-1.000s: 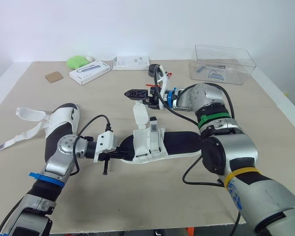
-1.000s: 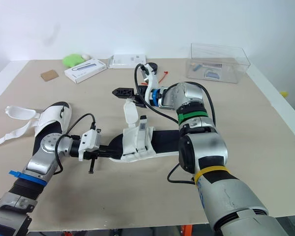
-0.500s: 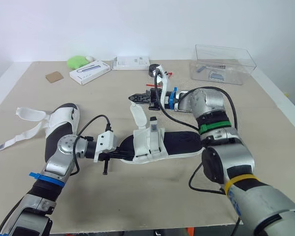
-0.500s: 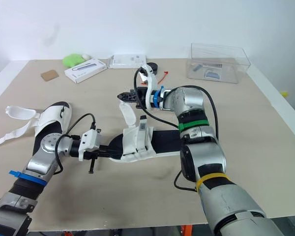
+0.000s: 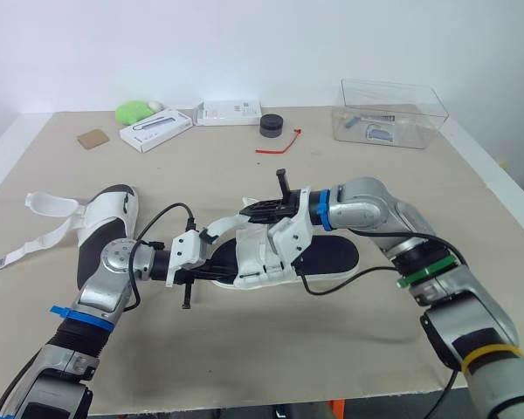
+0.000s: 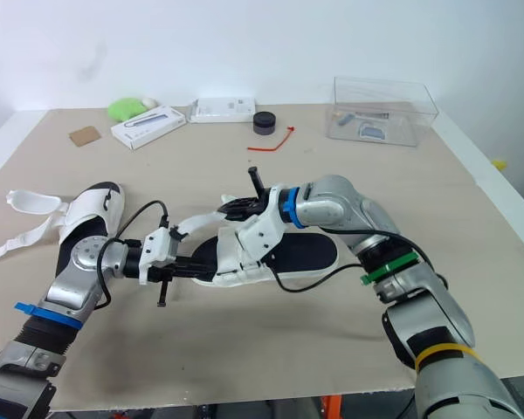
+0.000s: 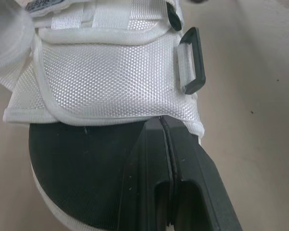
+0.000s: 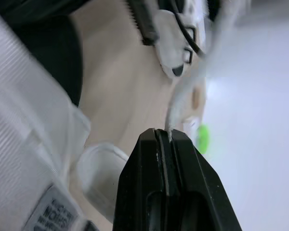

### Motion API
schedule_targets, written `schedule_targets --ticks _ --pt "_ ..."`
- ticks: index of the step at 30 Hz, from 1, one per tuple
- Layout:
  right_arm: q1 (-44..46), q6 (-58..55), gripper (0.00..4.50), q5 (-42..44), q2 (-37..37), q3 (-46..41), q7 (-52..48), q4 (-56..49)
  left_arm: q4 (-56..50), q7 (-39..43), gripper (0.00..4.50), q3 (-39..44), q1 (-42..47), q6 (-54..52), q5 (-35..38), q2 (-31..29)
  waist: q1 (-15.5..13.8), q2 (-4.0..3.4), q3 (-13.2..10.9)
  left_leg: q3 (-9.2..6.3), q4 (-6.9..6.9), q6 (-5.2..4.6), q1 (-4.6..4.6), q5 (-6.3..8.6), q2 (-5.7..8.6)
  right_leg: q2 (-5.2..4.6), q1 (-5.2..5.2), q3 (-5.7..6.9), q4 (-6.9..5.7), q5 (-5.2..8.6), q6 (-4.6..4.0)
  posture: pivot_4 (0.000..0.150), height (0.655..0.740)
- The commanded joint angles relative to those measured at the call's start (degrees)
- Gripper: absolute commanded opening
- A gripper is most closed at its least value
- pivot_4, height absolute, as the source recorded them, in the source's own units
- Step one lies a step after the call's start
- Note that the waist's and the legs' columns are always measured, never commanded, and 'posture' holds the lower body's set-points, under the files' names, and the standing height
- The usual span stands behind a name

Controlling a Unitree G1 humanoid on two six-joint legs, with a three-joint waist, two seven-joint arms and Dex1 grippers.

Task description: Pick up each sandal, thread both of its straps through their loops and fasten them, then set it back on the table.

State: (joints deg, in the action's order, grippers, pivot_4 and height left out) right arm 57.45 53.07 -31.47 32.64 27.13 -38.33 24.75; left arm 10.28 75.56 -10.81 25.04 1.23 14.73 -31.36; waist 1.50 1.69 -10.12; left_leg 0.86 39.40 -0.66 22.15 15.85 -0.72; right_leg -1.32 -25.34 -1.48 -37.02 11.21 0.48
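Left claw (image 5: 215, 271), head view: its two black fingers are pressed together on the end of the sandal (image 5: 332, 254) that points toward the table's left edge. This grip evidently pins the sole so that it cannot slide while a strap is pulled. The sandal lies lengthwise at the middle of the table (image 5: 271, 349), somewhat toward the near edge. Whether its sole rests on the surface or is raised slightly cannot be told. The right claw (image 5: 250, 210) is closed on a white strap (image 5: 220, 229), whose free end trails out over the upper toward the left claw. This hold probably serves to steer the strap toward its loop. A second sandal (image 5: 112, 216), straps loose, lies near the left edge.

Left wrist view: the left claw (image 7: 163, 124) is clamped, with no gap between its fingers, on the sole's rim where the white mesh upper (image 7: 106, 72) meets the black footbed (image 7: 77, 168). A black rectangular loop (image 7: 192, 60) stands at the side of the upper with nothing through it, so this strap is judged not yet threaded.

Right wrist view: the right claw (image 8: 164, 137) pinches the thin edge of the strap (image 8: 180, 98) between fully closed fingers. The strap rises from the fingertips as a narrow white band.
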Motion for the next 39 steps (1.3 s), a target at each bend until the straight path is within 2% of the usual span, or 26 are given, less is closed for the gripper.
schedule_targets --ticks 1,3,9,12,14,20,24,27,31,39 --pt "3.5 6.2 0.09 -6.4 0.9 0.4 6.4 2.9 0.5 0.1 0.00 0.0 0.6 -1.1 0.4 0.2 0.0 0.00 0.0 0.02 0.00 0.00 0.00 0.00 -0.01 0.01 0.01 0.00 0.00 -0.01 -0.02 0.150 0.7400" --pt "4.0 7.3 0.09 -5.3 0.5 0.5 6.4 3.8 0.6 0.1 0.00 0.0 0.7 -1.2 0.5 0.3 0.0 0.01 0.0 0.05 0.00 0.00 0.00 0.00 0.00 0.01 0.01 0.00 0.00 -0.17 -0.30 0.150 0.7400" --pt "4.4 13.9 0.09 -1.6 0.4 -0.2 8.2 3.7 0.5 0.2 0.00 0.3 0.8 -2.3 1.1 0.4 -0.1 0.00 0.0 0.04 0.00 -0.01 0.01 0.01 0.00 -0.03 0.01 -0.10 0.01 -0.17 -0.30 0.150 0.7400" --pt "3.8 17.0 0.09 5.9 0.6 -0.7 8.3 4.8 0.6 0.3 0.00 0.2 0.9 -2.2 1.0 0.3 -0.1 0.01 0.0 0.03 0.00 -0.02 0.00 0.01 0.00 -0.03 0.01 -0.12 0.01 -0.17 -0.29 0.150 0.7400" --pt "4.0 18.4 0.09 8.0 0.8 -0.4 7.8 4.8 0.6 0.4 0.00 0.3 0.9 -2.4 1.1 0.2 -0.1 0.01 0.0 0.03 0.00 -0.02 -0.02 0.01 -0.01 -0.03 0.01 -0.13 0.01 -0.17 -0.29 0.150 0.7400" --pt "2.8 17.5 0.09 8.7 1.0 1.6 4.6 2.5 0.3 0.3 0.00 0.2 0.8 -2.4 1.2 0.0 -0.1 0.01 0.0 0.04 0.00 -0.02 -0.06 0.00 -0.02 -0.02 0.02 -0.16 -0.01 -0.19 -0.29 0.150 0.7400" --pt "0.7 12.0 0.09 16.1 2.3 5.4 -2.8 0.3 0.2 0.3 0.00 0.2 0.7 -2.4 1.2 0.0 -0.1 0.01 0.0 0.03 0.00 -0.03 -0.06 0.01 -0.04 0.00 0.02 -0.16 -0.01 -0.18 -0.30 0.150 0.7400" --pt "-0.8 6.4 0.89 23.9 3.6 6.2 -8.3 -3.2 0.1 0.3 0.00 0.1 0.6 -2.5 1.1 0.0 -0.1 0.01 0.0 0.02 0.00 -0.05 -0.05 0.01 -0.05 -0.01 0.01 -0.16 0.00 -0.18 -0.30 0.150 0.7400" --pt "-3.9 -5.4 2.70 33.9 6.1 4.0 -14.9 -10.4 0.2 0.4 0.00 -0.1 0.8 -2.5 1.0 0.1 -0.2 0.01 0.0 -0.01 0.00 -0.05 -0.07 0.02 -0.05 -0.02 0.03 -0.15 -0.01 -0.18 -0.30 0.150 0.7400" --pt "-16.0 -32.2 2.70 48.3 15.6 -4.4 -22.0 -30.4 0.8 0.9 0.00 -0.2 1.1 -2.4 1.1 0.1 -0.4 0.01 0.0 -0.12 0.00 -0.06 -0.05 0.02 -0.04 -0.03 0.07 -0.06 0.00 -0.15 -0.30 0.150 0.7400"
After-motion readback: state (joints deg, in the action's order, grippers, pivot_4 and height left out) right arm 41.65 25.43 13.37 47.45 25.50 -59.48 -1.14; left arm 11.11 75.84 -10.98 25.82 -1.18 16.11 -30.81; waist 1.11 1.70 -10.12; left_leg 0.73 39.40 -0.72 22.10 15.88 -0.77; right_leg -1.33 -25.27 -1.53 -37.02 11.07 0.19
